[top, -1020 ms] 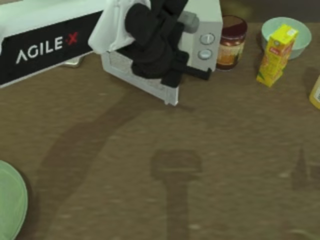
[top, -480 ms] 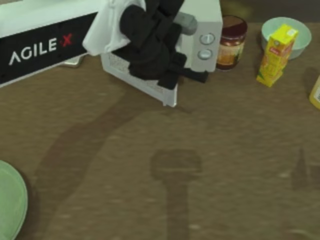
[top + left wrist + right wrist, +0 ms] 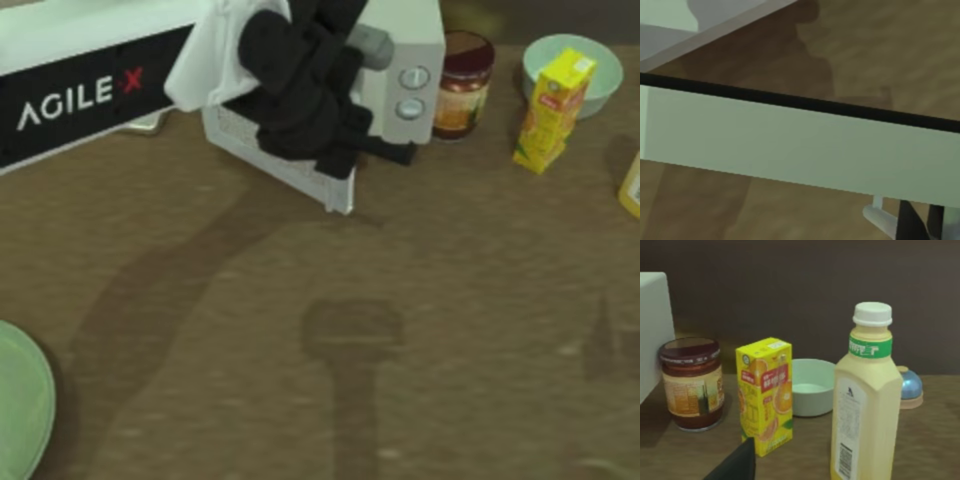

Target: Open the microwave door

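Door (image 3: 290,172) of the microwave (image 3: 405,40) stands partly swung out, more swing left; left gripper (image 3: 375,148) sits at its edge, jaws' state unclear.

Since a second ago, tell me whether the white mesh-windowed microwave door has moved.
Yes. In the top view the white microwave door has its free corner slightly further left and farther out from the microwave, judged against the two grey knobs, with the left gripper on it.

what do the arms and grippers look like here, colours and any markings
The left arm has a white shell with a black panel reading AGILE in white and an X in red. Its wrist and left gripper are matte black, blocky, with a grey cylinder. Of the right gripper only a dark finger shows.
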